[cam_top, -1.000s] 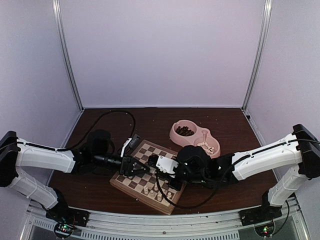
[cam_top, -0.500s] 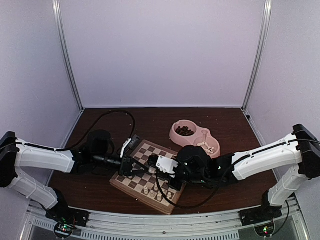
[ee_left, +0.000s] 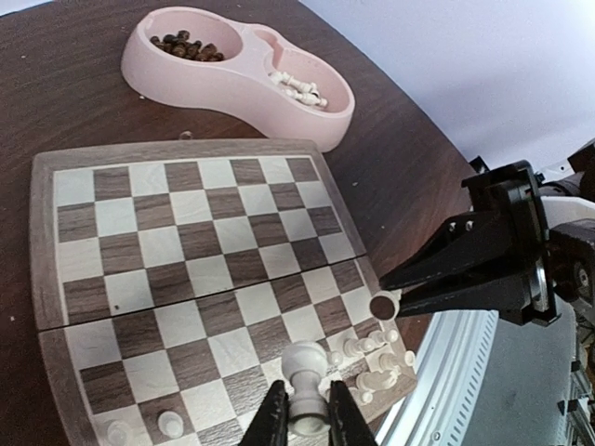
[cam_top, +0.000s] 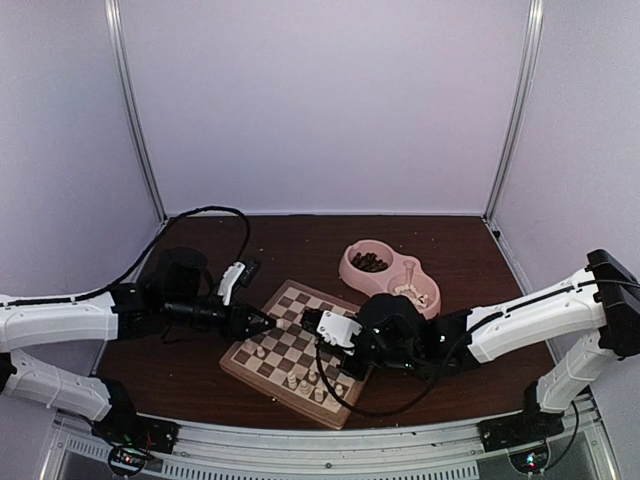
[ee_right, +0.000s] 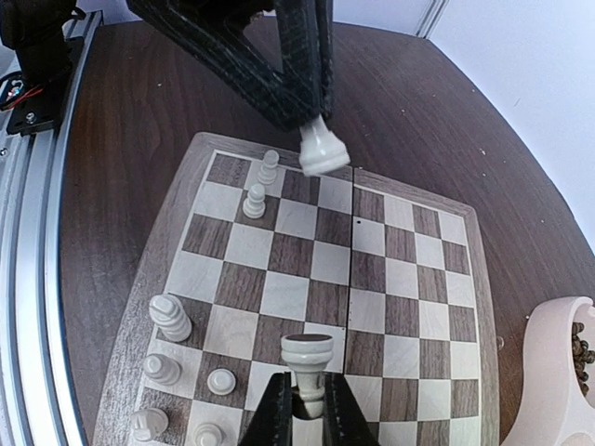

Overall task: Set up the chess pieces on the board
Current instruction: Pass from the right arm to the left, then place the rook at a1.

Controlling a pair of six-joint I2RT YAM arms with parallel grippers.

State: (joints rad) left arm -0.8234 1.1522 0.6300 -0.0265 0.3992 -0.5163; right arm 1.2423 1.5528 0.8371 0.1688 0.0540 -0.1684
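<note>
A dark wooden bench (cam_top: 300, 240) carries the board (ee_left: 167, 242), which lies turned at an angle near the middle of the bench's front edge. Two robot arms reach in over it from either side.

The left gripper (ee_left: 302, 418) is clenched on a round-headed cream piece (ee_left: 303, 367), pinching it by the stem over the squares near the board's left edge. The right gripper (ee_right: 305, 398) is likewise clenched, on a cream piece (ee_right: 307, 351), which it holds tipped, base outward, over the middle of the board. Both pieces are held clear of the squares beneath them.

A handful of chess pieces (ee_right: 170, 316) already stand on the board, clustered along the edge that faces the front of the bench. Two more stand close together along that edge, nearer the board's left corner.

Behind the board, toward the bench's back right, sits a pink bowl (ee_left: 223, 84) with two compartments. One compartment holds dark brown pieces (ee_left: 181, 44). The other holds a small heap of loose cream pieces (ee_left: 296, 88).
</note>
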